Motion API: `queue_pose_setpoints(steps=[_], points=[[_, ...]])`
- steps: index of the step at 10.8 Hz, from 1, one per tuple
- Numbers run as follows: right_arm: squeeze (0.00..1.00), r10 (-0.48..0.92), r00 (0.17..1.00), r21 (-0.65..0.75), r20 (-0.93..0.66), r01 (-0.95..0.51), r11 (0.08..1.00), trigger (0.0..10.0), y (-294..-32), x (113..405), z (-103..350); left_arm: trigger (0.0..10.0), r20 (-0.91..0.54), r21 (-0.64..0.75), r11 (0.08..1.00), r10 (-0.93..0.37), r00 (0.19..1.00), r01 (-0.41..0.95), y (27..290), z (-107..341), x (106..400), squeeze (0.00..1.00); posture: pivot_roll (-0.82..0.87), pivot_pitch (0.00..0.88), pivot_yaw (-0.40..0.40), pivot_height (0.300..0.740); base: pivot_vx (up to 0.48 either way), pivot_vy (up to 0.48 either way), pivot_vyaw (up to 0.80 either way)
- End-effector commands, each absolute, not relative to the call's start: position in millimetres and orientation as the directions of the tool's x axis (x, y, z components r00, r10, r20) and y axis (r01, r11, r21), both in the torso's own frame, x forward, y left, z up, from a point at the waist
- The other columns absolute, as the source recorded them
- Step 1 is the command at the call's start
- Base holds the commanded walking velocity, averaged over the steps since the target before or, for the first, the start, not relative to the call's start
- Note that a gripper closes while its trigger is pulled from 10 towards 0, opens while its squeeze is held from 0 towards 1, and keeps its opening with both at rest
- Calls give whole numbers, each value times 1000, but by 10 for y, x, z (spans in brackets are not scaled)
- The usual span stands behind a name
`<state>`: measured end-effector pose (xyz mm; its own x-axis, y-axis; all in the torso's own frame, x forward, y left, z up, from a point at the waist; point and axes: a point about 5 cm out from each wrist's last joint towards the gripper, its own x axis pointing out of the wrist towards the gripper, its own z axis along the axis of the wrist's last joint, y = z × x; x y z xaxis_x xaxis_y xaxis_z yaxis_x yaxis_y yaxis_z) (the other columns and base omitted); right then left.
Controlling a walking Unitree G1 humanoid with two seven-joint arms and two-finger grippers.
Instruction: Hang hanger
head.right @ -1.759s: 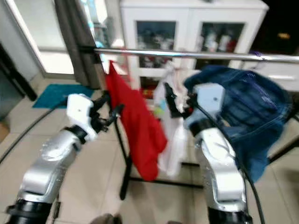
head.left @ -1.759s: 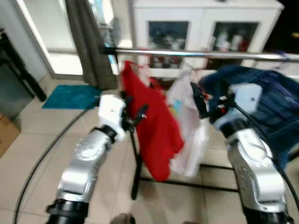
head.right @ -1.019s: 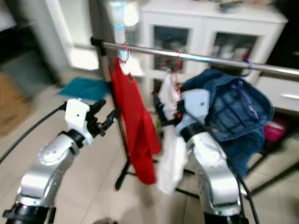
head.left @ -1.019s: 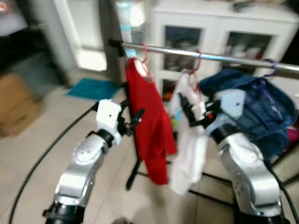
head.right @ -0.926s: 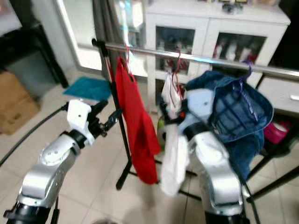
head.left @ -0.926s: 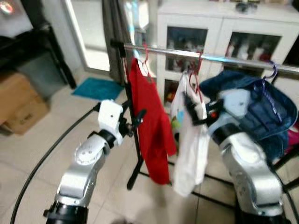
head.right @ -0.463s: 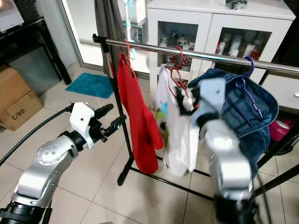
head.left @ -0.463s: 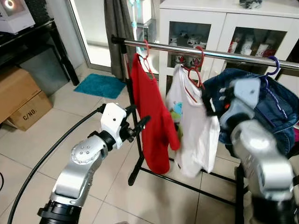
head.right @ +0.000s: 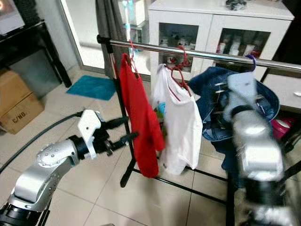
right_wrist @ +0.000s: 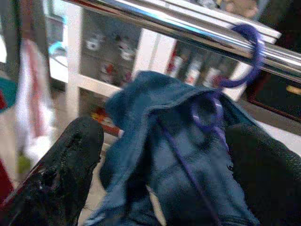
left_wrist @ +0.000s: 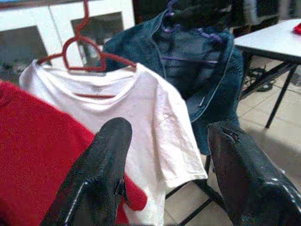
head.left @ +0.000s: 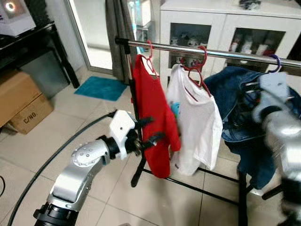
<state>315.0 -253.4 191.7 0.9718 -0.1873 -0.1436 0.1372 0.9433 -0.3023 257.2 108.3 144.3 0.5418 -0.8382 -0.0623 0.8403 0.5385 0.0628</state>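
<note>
Hanging free mid-frame on the rail (head.left: 225, 52), the white T-shirt's red hanger (head.left: 195, 73) is released; right tool (right_wrist: 160, 165) now gapes empty, left tool (head.left: 153, 131) open.

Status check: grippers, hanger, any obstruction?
Left gripper open, empty, by red shirt. Right gripper open at denim jacket. White shirt's hanger hooked on rail.

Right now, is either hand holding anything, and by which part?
Nothing is held. The left hand is open beside the red shirt; the right hand is open facing the denim jacket.
</note>
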Motion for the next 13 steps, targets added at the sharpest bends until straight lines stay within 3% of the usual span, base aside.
queue_pose_setpoints(steps=[1,5,13], points=[[0,-193,972,-294,-137,146,944,10000,-2573,3193,1934,10000,-58,73,522,-849,526,850,1083,1485,2573,0,-126,1,74,740,0,0,0],[0,-63,989,-209,-131,35,977,10000,-2642,3540,1912,10000,-61,73,499,-862,503,864,1101,1502,2561,0,-115,4,79,740,0,0,0],[0,-200,968,-323,-151,143,936,10000,-3003,3637,1858,10000,-54,67,464,-882,468,883,1082,1555,2514,0,-91,29,89,740,0,0,0]])
